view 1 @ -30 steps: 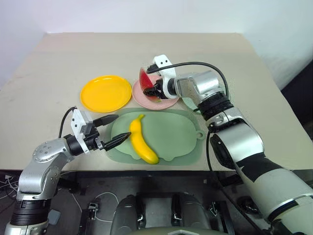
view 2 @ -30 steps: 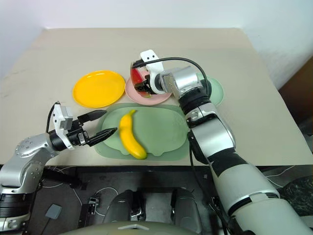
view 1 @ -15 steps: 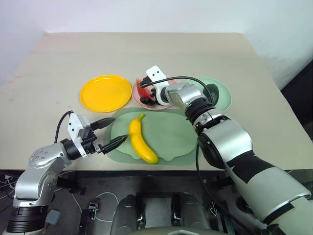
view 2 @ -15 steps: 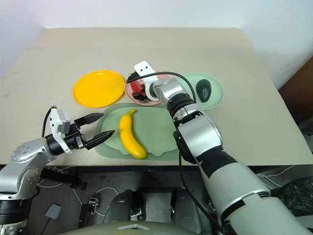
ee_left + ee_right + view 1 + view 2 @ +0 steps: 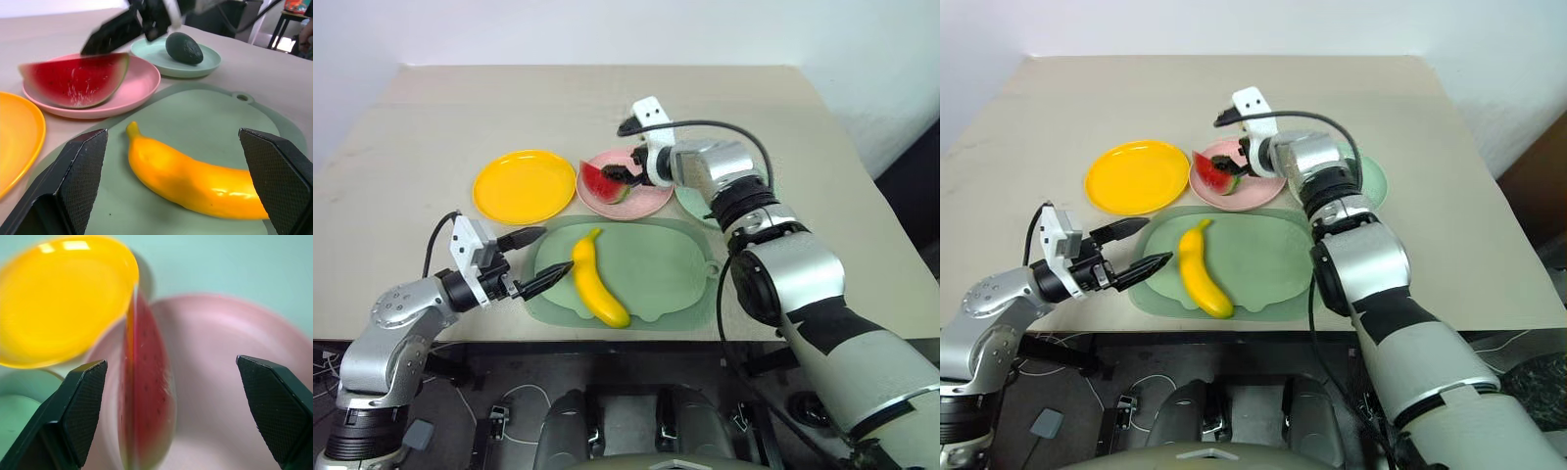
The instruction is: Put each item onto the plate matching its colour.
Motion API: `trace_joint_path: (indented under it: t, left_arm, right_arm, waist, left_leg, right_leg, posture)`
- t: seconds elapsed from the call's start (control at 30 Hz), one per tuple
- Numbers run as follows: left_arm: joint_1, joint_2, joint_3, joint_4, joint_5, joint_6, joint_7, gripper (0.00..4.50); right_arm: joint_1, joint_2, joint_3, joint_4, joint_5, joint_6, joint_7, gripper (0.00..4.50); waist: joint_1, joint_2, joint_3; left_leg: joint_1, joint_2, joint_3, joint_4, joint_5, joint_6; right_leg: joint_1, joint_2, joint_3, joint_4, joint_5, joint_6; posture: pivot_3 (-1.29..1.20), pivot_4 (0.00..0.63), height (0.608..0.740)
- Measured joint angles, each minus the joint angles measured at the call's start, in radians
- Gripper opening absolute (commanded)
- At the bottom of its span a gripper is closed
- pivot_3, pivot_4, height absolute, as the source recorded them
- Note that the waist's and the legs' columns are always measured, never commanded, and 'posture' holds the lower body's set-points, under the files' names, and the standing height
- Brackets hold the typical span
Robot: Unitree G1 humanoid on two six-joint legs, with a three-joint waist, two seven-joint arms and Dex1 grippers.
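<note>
From the head views, the watermelon wedge (image 5: 604, 182) lies on the pink plate (image 5: 646, 203), rind toward the mat, and the right gripper (image 5: 625, 175) hangs just above that plate with its fingers spread wide and the wedge loose between them. The yellow plate (image 5: 525, 186) beside it is bare, while the banana (image 5: 596, 281) lies on the pale green mat (image 5: 666, 264) near the table's front edge. The left gripper (image 5: 531, 258) sits level at the mat's left edge, fingers wide apart and empty, pointing at the banana. The left wrist view looks along those two open fingers (image 5: 78, 176): the banana lies lengthwise across the gap, close ahead, with the wedge on its plate behind and the avocado (image 5: 184, 47) already resting on the light green plate (image 5: 205, 61). The right wrist view shows that arm's fingers wide on either side of the wedge, which stands on edge on the pink surface, touching neither finger. The banana looks like the one item left, so the step in hand is likely the left arm's pick. It would do well to slide forward until the fingers straddle the banana's thick middle, close firmly since the curved skin may roll, then lift clear of the mat before swinging to the yellow plate.
</note>
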Motion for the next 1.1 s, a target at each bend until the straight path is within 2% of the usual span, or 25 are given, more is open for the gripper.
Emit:
trace_joint_path:
  t: [0.17, 0.27, 0.4, 0.67, 0.9, 1.1]
  left_arm:
    - [-0.002, -0.030, -0.015, -0.011, 0.000, 0.004, 0.036, 4.50]
    - [0.007, -0.041, -0.025, -0.021, 0.000, 0.007, 0.056, 4.50]
    - [0.002, -0.054, -0.033, -0.039, 0.000, 0.025, 0.096, 4.50]
    - [-0.017, -0.074, -0.036, -0.091, -0.002, 0.073, 0.194, 4.50]
    - [-0.020, -0.094, -0.040, -0.140, -0.019, 0.156, 0.280, 4.50]
    - [-0.018, -0.126, -0.057, -0.163, -0.027, 0.248, 0.369, 4.50]
  right_arm:
    - [0.358, -0.107, 0.001, -0.632, 0.083, 0.168, 0.058, 4.48]
    - [0.488, -0.166, -0.029, -0.879, 0.151, 0.269, 0.070, 4.48]
    - [0.622, -0.210, -0.105, -1.125, 0.248, 0.262, 0.092, 4.48]
    - [0.891, -0.272, -0.140, -1.307, 0.390, 0.137, 0.211, 4.48]
    - [0.998, -0.358, -0.128, -1.360, 0.416, 0.016, 0.287, 4.48]
    - [1.000, -0.388, -0.088, -1.346, 0.392, -0.054, 0.299, 4.48]
  waist:
    - [0.011, 0.000, 0.000]
    - [0.005, 0.000, 0.000]
    - [0.001, -0.001, -0.001]
    - [0.010, -0.001, -0.001]
    - [0.023, -0.001, 0.000]
    - [0.033, -0.001, 0.000]
  left_leg:
    - [0.000, -0.001, -0.002, 0.001, 0.000, 0.000]
    - [0.001, -0.001, -0.002, 0.001, 0.001, -0.001]
    - [0.002, 0.000, -0.003, 0.000, 0.001, -0.002]
    - [0.002, -0.001, -0.003, 0.000, 0.001, -0.002]
    - [0.017, 0.000, -0.003, -0.001, 0.000, -0.001]
    - [0.017, 0.000, -0.004, -0.001, 0.000, 0.000]
  right_leg:
    - [0.001, -0.001, -0.001, 0.000, 0.000, 0.000]
    - [0.001, 0.000, -0.001, 0.001, 0.000, 0.000]
    - [0.002, 0.001, -0.001, 0.001, 0.000, 0.000]
    - [0.003, 0.001, -0.001, 0.000, 0.000, 0.000]
    - [0.017, 0.001, -0.001, -0.003, 0.000, 0.000]
    - [0.018, 0.000, -0.001, -0.003, 0.000, 0.000]
  posture:
    - [0.00, 0.150, 0.695]
    - [0.00, 0.150, 0.695]
    - [0.00, 0.150, 0.695]
    - [0.00, 0.150, 0.695]
    - [0.00, 0.150, 0.695]
    - [0.00, 0.150, 0.695]
